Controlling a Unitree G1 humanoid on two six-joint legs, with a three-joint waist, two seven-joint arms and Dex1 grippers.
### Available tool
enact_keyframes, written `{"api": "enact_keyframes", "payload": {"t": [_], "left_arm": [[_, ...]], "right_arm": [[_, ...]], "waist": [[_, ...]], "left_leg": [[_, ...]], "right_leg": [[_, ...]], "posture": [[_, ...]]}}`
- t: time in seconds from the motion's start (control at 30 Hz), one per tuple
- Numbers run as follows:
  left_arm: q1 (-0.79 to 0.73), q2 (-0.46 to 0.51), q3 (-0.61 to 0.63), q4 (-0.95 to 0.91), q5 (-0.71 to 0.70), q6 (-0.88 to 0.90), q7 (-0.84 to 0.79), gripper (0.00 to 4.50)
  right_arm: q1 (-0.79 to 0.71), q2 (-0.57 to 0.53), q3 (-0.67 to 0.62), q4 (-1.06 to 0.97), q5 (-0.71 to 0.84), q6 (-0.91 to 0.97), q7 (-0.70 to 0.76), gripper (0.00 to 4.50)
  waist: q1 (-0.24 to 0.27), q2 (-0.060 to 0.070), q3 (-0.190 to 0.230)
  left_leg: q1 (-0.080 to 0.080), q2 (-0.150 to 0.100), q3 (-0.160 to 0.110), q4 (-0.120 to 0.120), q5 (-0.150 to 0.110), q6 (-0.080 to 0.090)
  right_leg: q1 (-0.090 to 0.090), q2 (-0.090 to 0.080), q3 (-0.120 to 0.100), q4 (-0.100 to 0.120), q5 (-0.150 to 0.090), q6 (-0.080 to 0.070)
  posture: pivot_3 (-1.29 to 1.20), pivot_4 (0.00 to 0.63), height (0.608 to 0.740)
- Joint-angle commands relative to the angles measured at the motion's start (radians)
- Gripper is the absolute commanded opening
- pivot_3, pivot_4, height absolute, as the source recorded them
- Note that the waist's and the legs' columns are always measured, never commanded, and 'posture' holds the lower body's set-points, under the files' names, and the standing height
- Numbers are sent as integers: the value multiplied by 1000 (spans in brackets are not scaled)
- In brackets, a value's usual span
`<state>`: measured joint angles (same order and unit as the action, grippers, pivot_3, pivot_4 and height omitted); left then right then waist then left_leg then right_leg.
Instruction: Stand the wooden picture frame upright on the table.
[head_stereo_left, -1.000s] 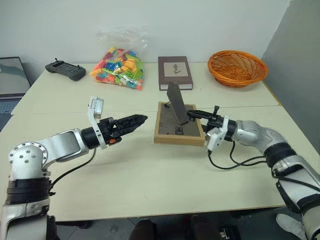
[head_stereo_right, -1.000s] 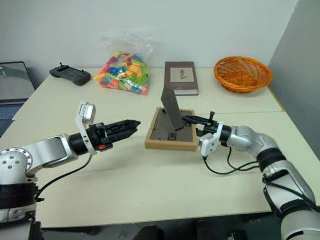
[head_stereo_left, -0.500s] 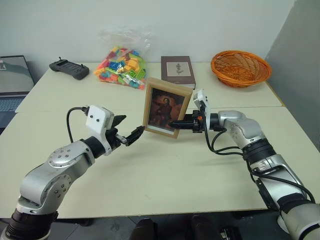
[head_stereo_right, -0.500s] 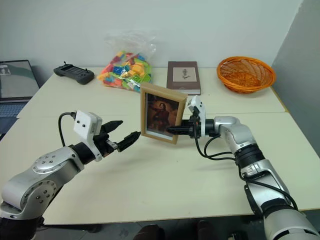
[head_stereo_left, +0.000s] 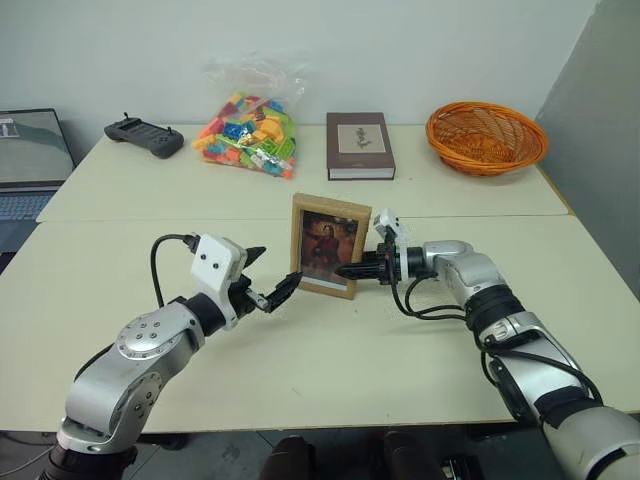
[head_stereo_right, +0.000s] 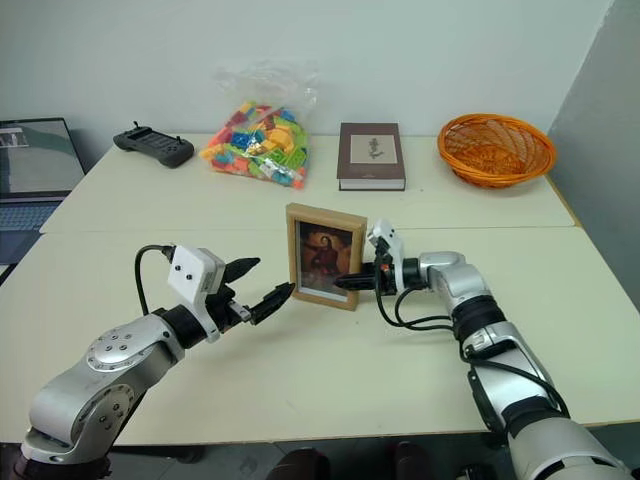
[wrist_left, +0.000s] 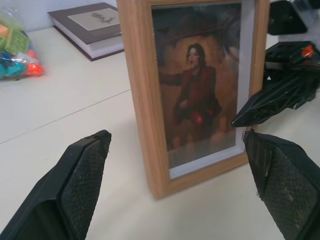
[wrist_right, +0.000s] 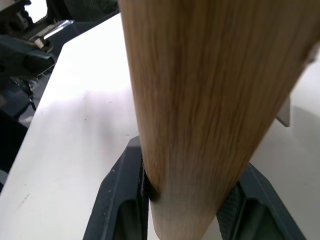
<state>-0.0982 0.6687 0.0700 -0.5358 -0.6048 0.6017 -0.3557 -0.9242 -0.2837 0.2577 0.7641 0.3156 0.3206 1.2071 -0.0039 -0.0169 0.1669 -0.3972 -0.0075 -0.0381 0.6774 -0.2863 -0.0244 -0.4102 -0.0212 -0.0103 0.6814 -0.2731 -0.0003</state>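
Note:
The wooden picture frame (head_stereo_left: 328, 245) stands upright on the table (head_stereo_left: 400, 360) just in front of the seam, with its dark reddish portrait facing me. My right gripper (head_stereo_left: 345, 271) reaches in from the right, low on the frame's right edge. In the right wrist view its two fingers (wrist_right: 125, 200) press on either side of that wooden edge (wrist_right: 200, 100), so it is shut on the frame. My left gripper (head_stereo_left: 281, 264) is open just left of the frame's lower left corner. In the left wrist view the frame (wrist_left: 195, 95) stands ahead of its spread fingers (wrist_left: 85, 170).
Along the far side of the table are a black controller (head_stereo_left: 145, 137), a bag of coloured bricks (head_stereo_left: 245, 135), a dark brown book (head_stereo_left: 359, 146) and an orange basket (head_stereo_left: 486, 137). A laptop (head_stereo_left: 35, 150) sits at the left edge.
The frame lay face down with its stand up, then was lifted and turned upright by my right gripper. It now rests low on the table. My left gripper rolled and drew in beside it.

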Motion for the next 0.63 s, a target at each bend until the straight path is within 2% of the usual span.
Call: {"api": "enact_keyframes", "payload": {"t": [0.03, 0.17, 0.27, 0.33, 0.43, 0.5, 0.63], "left_arm": [[-40, -22, 8, 16, 30, -22, -23, 4500], [-64, -22, 11, 49, 67, -38, -48, 4500], [-96, -12, 22, 98, 94, -49, -80, 4500], [-135, 17, 63, 143, 60, -6, -118, 4500], [-174, 66, 111, 189, 3, 66, -182, 4500], [-198, 141, 145, 244, -29, 121, -262, 4500], [-227, 258, 179, 336, -51, 158, -397, 4500]], "right_arm": [[15, -9, -17, -18, -46, -61, 10, 2639], [65, -42, -16, -61, -81, -89, 25, 3423], [129, -113, -22, -136, -104, -113, 43, 4027], [175, -190, -50, -239, -109, -96, 33, 4486], [218, -272, -83, -392, -79, -17, 33, 4486], [262, -357, -118, -580, -11, 99, 71, 4486], [294, -422, -181, -844, 112, 305, 35, 4486]], "waist": [[1, 0, 0], [1, 0, 0], [4, 0, 0], [6, 0, 0], [2, 0, 0], [-2, 0, 0], [-11, 1, 0]], "left_leg": [[0, 0, 0, 0, 0, 0], [0, 0, 0, 0, 0, 0], [0, 0, 0, 0, 0, 0], [0, 0, 0, 0, 0, 0], [-1, 0, 0, 1, 0, 0], [0, 0, 0, 0, 0, 0], [1, 1, -2, -1, 0, 0]], "right_leg": [[0, 0, 0, 0, 0, 0], [0, 0, 0, 0, 0, 0], [0, 0, -1, 0, 0, 0], [1, 0, -1, 0, 0, 0], [0, 0, -1, 0, 0, 0], [0, 1, -1, 0, 0, 0], [0, 2, 0, 0, -1, 0]], "posture": [[0, 150, 740], [0, 150, 740], [0, 150, 740], [0, 150, 740], [0, 150, 740], [0, 150, 740], [0, 150, 740]]}}
